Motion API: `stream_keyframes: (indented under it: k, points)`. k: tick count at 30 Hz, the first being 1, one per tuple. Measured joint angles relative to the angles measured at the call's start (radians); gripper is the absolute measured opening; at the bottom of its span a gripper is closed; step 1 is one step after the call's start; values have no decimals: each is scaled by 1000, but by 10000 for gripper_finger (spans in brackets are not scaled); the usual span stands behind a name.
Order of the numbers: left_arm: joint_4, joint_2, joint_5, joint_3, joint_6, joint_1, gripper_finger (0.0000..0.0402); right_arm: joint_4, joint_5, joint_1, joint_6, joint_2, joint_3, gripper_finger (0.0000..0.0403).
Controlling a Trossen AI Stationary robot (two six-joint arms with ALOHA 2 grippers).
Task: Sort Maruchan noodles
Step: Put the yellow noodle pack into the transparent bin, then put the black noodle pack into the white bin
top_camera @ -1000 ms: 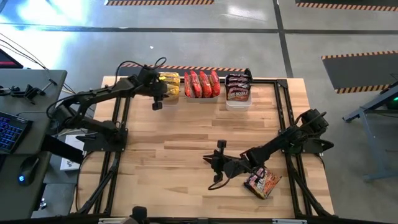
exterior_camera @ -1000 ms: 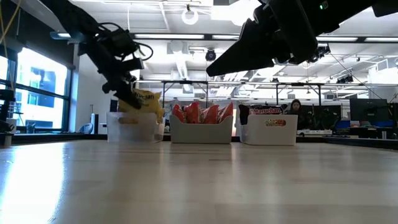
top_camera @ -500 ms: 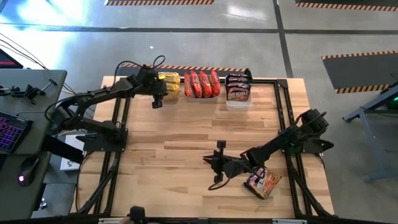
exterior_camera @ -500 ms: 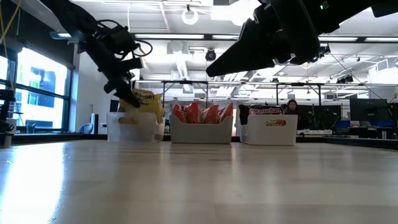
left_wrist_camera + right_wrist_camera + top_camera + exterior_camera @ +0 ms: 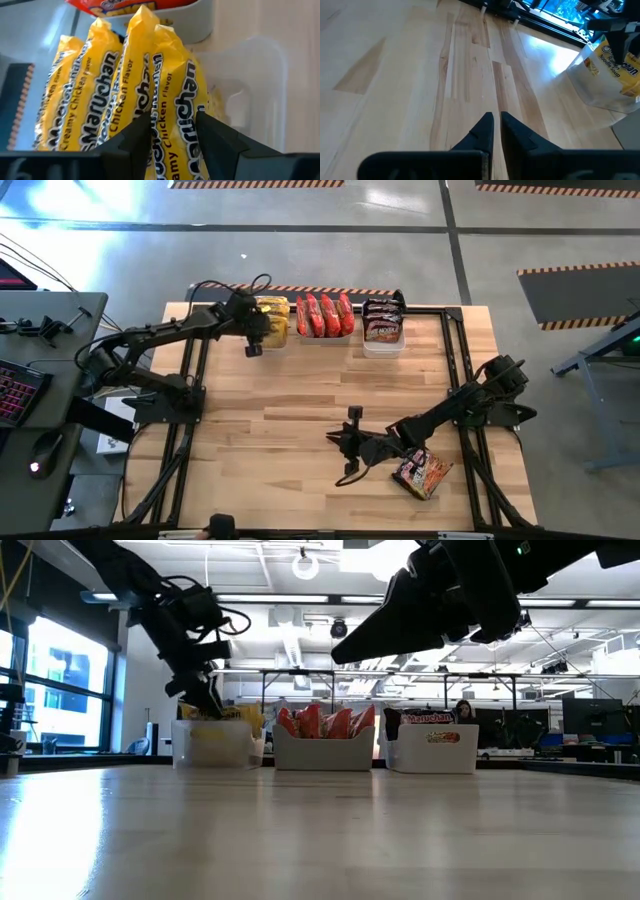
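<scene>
Three clear tubs stand in a row at the table's far edge. The left tub (image 5: 272,320) holds yellow Maruchan packets (image 5: 100,110) on edge, the middle one (image 5: 325,315) red packets, the right one (image 5: 382,322) dark packets. My left gripper (image 5: 258,332) reaches slanting down into the yellow tub. It is open, with its fingers on either side of the nearest yellow packet (image 5: 172,115). My right gripper (image 5: 336,442) hangs shut above the table's near middle, holding nothing. One dark-and-red packet (image 5: 422,472) lies flat on the table beside the right arm. My left gripper's fingers (image 5: 135,137) stand on either side of the nearest yellow packet's upper edge (image 5: 175,145), coming slanting down from the near left. The packet stands on edge in the tub among the others. I cannot tell whether the fingers touch it.
Black rails (image 5: 440,310) frame the wooden table top. A desk with a keyboard (image 5: 15,385) stands beyond the table's left edge. Bare wood (image 5: 290,395) lies between the tubs and the right gripper.
The yellow packet, which stood above the left tub's rim at my left gripper, has dropped into the tub among the other yellow packets. My left gripper has stayed over the tub.
</scene>
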Motion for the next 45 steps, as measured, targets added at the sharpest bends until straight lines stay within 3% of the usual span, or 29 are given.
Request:
stream_keyframes:
  k: [9,12,15,18,22,27,32,39,45]
  points:
    - [-7,-136,-98,0,-43,-75,145,-33,16,16,-9,-14,0,16]
    - [-9,-198,-87,0,-165,-109,145,-97,78,42,32,-42,0,12]
    - [1,-239,-9,-2,-362,-158,144,-132,117,74,119,-47,-18,2]
    - [91,-269,49,-61,-421,-241,135,-176,143,114,251,-47,-48,2]
    - [373,-285,55,-208,-470,-380,107,-454,117,170,515,-69,-7,1]
    - [727,-273,55,-380,-570,-546,66,-928,-68,219,862,-103,159,0]
    - [893,-249,55,-452,-696,-683,37,-1245,-425,251,1174,-106,273,0]
    - [957,-165,44,-454,-791,-830,13,-1285,-821,336,1495,-101,209,0]
    - [1035,-47,34,-425,-872,-892,11,-1246,-983,394,1623,-102,127,0]
